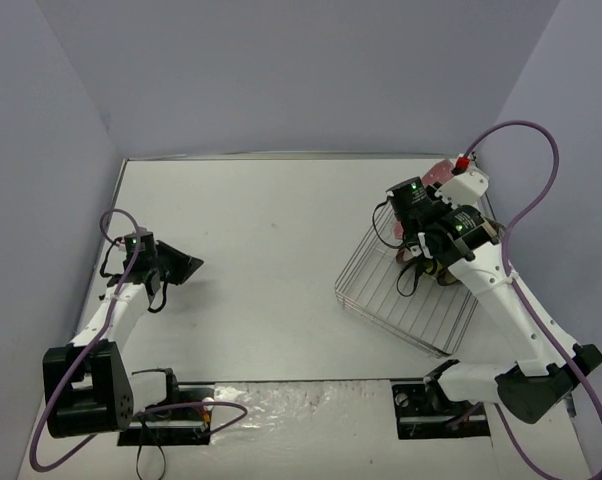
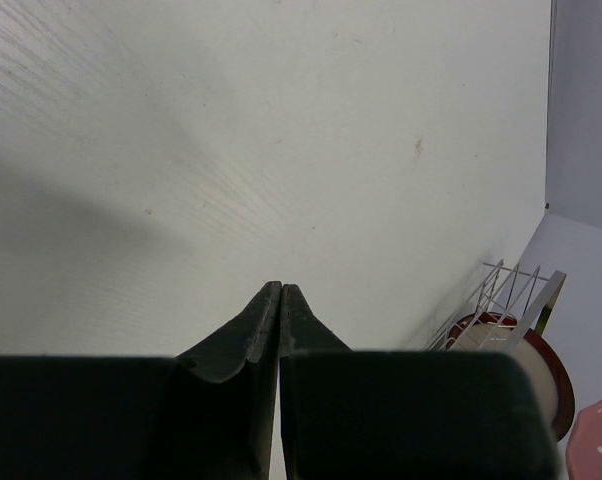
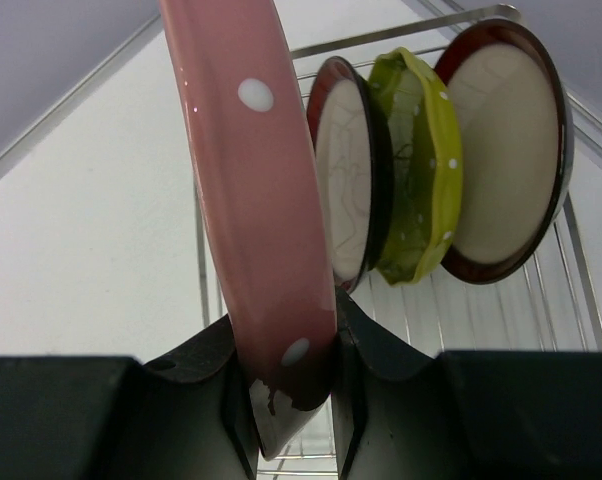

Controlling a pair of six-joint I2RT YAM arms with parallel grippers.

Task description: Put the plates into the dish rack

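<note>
Three plates already stand on edge in the rack [image 1: 381, 292] at the right of the overhead view: two red-rimmed plates [image 3: 343, 180] with the green plate [image 3: 421, 170] between them. The pink plate [image 3: 251, 180], the last one, is pinched by its rim in the right gripper [image 3: 291, 350], upright and just left of the others, though I cannot tell whether it touches the wires. The left gripper [image 2: 281, 300] hangs over bare table [image 2: 231, 150] at the left, fingers pressed together on nothing. I'd call it nearly finished: only the pink one needs slotting in and letting go.
</note>
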